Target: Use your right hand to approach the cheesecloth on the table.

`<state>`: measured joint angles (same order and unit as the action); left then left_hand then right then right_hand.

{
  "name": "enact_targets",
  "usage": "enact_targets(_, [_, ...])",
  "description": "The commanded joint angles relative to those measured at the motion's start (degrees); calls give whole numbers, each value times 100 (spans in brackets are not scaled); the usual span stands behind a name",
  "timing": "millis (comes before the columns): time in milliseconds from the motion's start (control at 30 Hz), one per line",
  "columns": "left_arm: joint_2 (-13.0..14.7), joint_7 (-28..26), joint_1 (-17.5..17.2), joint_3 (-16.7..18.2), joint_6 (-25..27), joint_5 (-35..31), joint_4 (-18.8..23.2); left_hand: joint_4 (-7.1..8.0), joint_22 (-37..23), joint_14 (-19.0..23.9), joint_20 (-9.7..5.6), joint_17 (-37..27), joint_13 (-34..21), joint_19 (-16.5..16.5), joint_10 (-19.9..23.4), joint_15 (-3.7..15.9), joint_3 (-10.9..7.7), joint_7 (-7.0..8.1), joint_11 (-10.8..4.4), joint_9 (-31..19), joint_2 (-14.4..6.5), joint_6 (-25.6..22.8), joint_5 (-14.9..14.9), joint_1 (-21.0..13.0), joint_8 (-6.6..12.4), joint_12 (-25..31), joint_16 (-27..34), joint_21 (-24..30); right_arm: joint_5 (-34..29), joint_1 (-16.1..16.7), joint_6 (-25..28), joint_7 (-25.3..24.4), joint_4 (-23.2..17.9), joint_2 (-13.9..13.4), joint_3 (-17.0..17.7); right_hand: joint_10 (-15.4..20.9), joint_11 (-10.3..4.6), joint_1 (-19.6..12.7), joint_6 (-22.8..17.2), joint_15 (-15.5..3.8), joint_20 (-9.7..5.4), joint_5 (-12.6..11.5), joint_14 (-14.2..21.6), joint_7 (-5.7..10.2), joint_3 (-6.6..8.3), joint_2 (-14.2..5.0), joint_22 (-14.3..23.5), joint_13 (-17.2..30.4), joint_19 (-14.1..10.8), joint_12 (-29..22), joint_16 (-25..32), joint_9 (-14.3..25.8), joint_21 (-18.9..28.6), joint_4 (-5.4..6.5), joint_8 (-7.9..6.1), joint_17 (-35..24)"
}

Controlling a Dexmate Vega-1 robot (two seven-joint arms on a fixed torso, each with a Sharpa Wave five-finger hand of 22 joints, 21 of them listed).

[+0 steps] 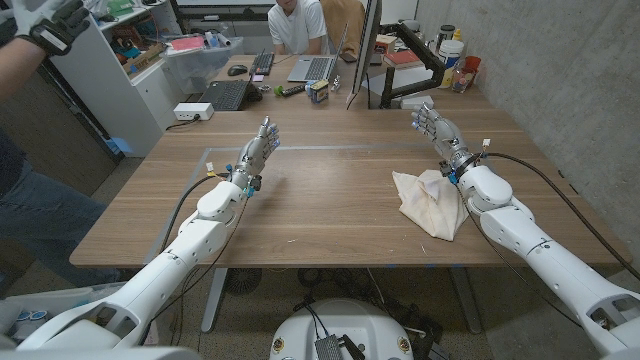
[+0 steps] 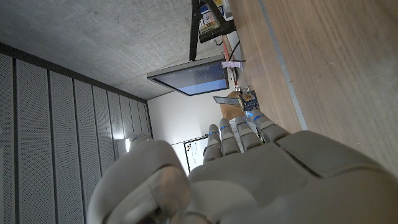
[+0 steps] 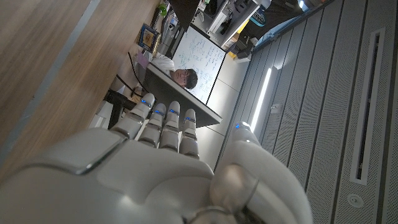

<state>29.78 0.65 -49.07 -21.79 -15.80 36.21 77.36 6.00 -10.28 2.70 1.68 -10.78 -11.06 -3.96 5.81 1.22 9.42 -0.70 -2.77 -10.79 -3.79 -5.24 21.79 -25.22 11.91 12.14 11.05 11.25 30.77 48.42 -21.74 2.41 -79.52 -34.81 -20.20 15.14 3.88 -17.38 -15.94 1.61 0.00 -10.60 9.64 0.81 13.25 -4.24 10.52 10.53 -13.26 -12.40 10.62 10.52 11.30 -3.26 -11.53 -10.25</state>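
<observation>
Cream cheesecloth (image 1: 430, 201) lies beside the right hand (image 1: 436, 127), open, holding nothing.

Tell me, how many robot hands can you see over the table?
2. The left hand is raised over the table's left side, fingers apart, holding nothing. The right hand is raised on the right side, beyond the cheesecloth, not touching it.

Cream cheesecloth (image 1: 430, 200) on a brown wood-grain table (image 1: 320, 210).
Both arms wear glossy white shells; the left hand (image 1: 257, 150) and right hand (image 1: 437, 129) are pale grey, blue marks dotting the fingers (image 3: 163, 121). Black cables trail alongside.
</observation>
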Motion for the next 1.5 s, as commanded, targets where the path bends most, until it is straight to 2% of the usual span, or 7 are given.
enact_targets(33, [13,50,58,-4,7,1,-48,-2,-8,32,38,-14,-22,-8,19,1,61,1,-6,-18,-15,-41,-6,-42,26,13,15,17,-229,14,-157,-124,6,-38,-7,28,-32,-56,-2,-27,5,15,30,41,19,-11,20,15,-28,-14,18,33,52,-51,-17,-28])
enact_targets(633, [53,85,109,-18,63,-19,-64,-2,-9,34,50,-14,-23,-3,25,4,84,0,-7,-19,-33,-54,-22,-56,18,8,12,19,-734,60,-293,-373,-179,-190,-31,42,-56,-69,-19,-53,11,16,40,83,24,-16,21,16,-37,-16,18,35,55,-69,-14,-29])
enact_targets(1000, [119,85,111,-12,103,-46,19,-1,-10,37,56,-14,-23,-2,21,-3,97,-2,-21,-19,-43,-57,-32,-63,12,3,11,20,-1187,159,-257,-646,-450,-372,-22,51,-61,-76,-26,-57,13,17,35,104,27,-19,21,16,-44,-17,14,36,56,-79,-10,-29])
enact_targets(1500, [157,96,103,-17,112,-72,53,-1,-10,34,55,-14,-24,2,23,-2,113,5,4,-20,-55,-65,-42,-74,7,-1,9,21,-1354,244,-256,-690,-599,-485,10,60,-71,-84,-50,-57,13,16,49,123,30,-25,22,16,-49,-17,17,38,57,-92,-11,-30])
